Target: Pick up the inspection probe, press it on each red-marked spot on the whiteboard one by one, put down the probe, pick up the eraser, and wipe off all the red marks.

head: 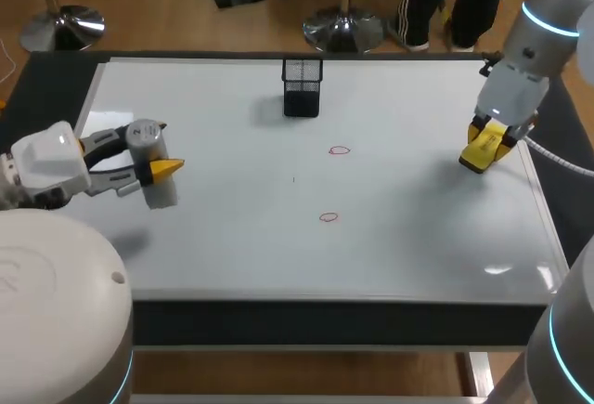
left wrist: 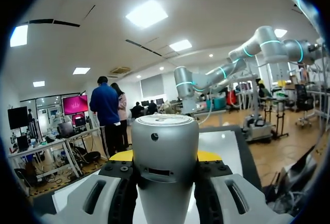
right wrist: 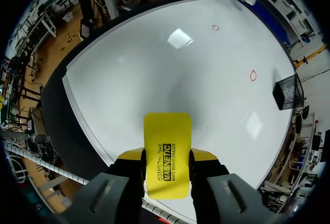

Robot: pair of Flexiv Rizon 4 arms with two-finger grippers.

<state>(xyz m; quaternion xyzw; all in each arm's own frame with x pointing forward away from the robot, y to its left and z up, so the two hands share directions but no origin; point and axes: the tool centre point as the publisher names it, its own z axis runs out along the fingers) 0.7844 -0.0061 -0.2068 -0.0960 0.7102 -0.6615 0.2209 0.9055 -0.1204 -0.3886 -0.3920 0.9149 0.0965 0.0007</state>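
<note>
**Both pincers loaded, arms at opposite sides**

The left arm [head: 46,167] comes in low from the left, its wrist lying almost level, so the left pincer [head: 165,170] points sideways toward the other arm. Its two fingers press from opposite sides on the probe [head: 146,136]. The probe stands upright between them, its cap above the yellow tips and its lower end below them.

The right arm [head: 536,32] comes down from the right corner with the wrist bent steeply downward. The right pincer [head: 484,151] points down and slightly inward. Both its fingers are clamped on the eraser [right wrist: 167,136], which juts out ahead of the tips.
</note>
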